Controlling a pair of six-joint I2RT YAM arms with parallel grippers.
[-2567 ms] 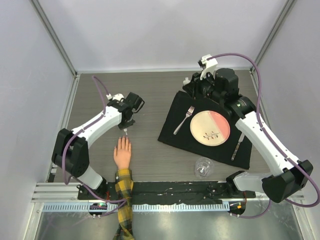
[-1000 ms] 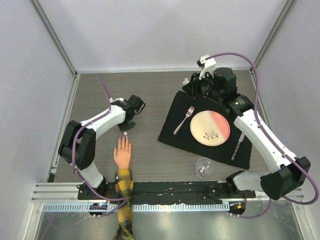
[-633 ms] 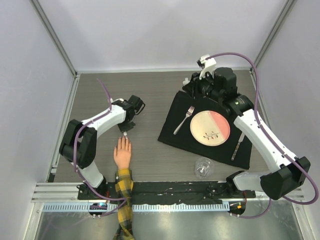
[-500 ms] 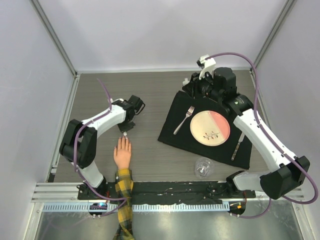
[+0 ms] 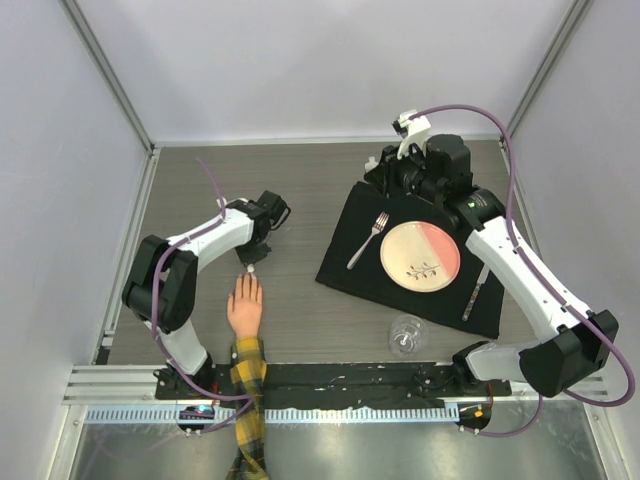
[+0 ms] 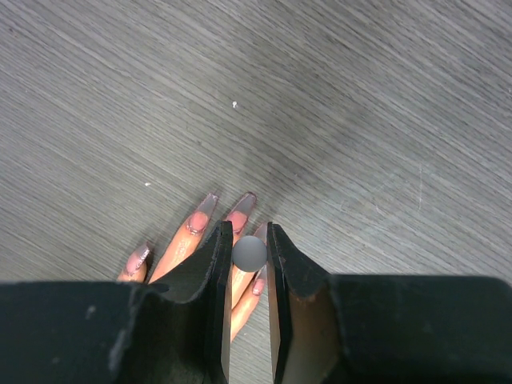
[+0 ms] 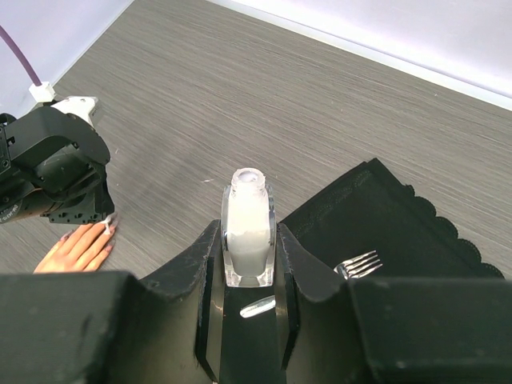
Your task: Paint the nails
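**Top view:** the left end effector (image 5: 251, 258) hangs just beyond the fingertips of the fake hand (image 5: 244, 305), which lies nails-up on the counter (image 5: 310, 195). Over the last seconds the arm's elbow has folded inward and the tool tip has crept closer to the fingers.

**Left wrist view:** the jaws are clenched on a grey-capped brush (image 6: 250, 253), directly above the nails (image 6: 206, 203) — a stroke looks imminent.

**Right wrist view:** the right end effector (image 7: 249, 236) grasps the open polish bottle (image 7: 249, 214) well apart from the fake hand, unmoved.
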